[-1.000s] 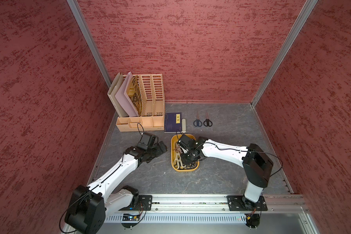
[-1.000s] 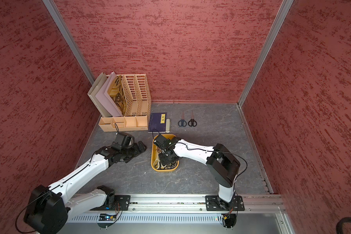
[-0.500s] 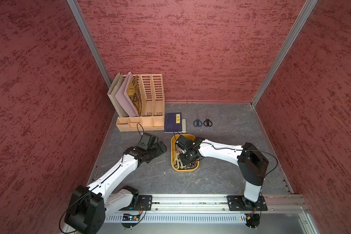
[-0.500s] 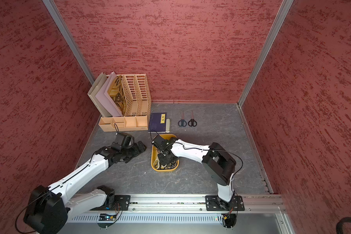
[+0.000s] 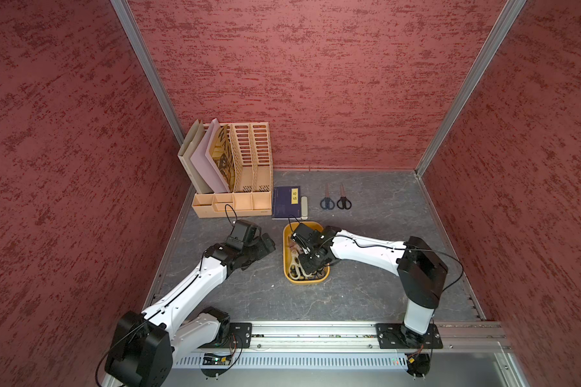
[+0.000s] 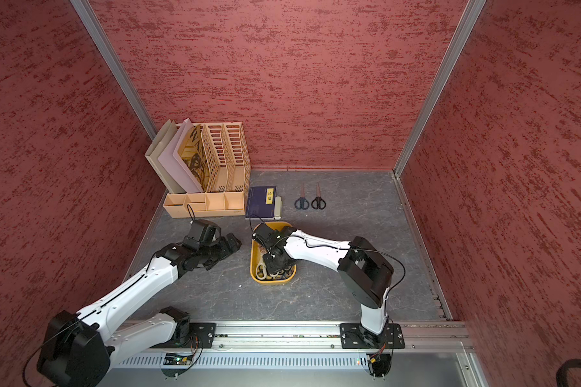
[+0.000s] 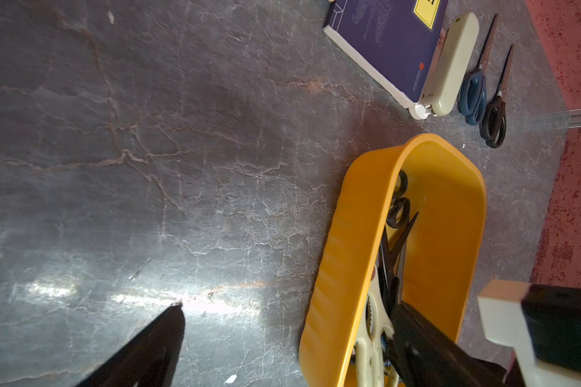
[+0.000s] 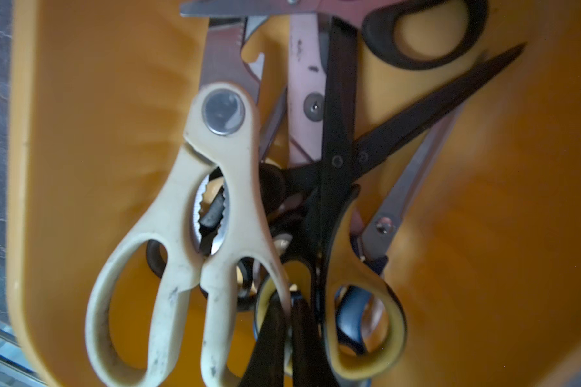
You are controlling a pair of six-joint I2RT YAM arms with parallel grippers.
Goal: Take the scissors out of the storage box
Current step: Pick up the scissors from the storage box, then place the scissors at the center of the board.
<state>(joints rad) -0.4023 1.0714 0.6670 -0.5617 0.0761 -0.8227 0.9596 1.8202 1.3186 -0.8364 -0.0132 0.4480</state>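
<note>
Two arms reach from the near rail across the grey worktop [image 5: 349, 295]. The left end effector [image 5: 260, 253] hangs released, jaws wide, just beside the storage box [image 5: 306, 282]. The right end effector [image 8: 287, 338] is down inside the box and clenched. Its fingers [image 8: 269, 335] are pressed together at a handle loop of a cream-white pair [image 8: 366, 268], though it cannot be told whether they actually grip it. In both top views the right arm hides most of the box's contents, leaving little more than the cream-white pair [image 5: 294, 264] showing. The right wrist view best shows the heap itself. There the cream-white pair lies along the wall nearer the left arm, parallel to the box's long axis, handles toward the robot and blades away. A black-bladed pair [image 8: 450, 97] slants across the heap, and a black handle loop [image 8: 416, 33] sits at the far end. The box runs lengthwise away from the rail. Beyond it lie a navy book [image 5: 285, 202] and a cream stapler [image 5: 304, 207]. The left wrist view shows most clearly a dark blue pair [image 7: 473, 97] and a black pair [image 7: 493, 120]. These two are outside the box, side by side on the worktop, blades toward the back wall. Farthest back, a beige file organizer [image 5: 252, 157] holds folders.
</note>
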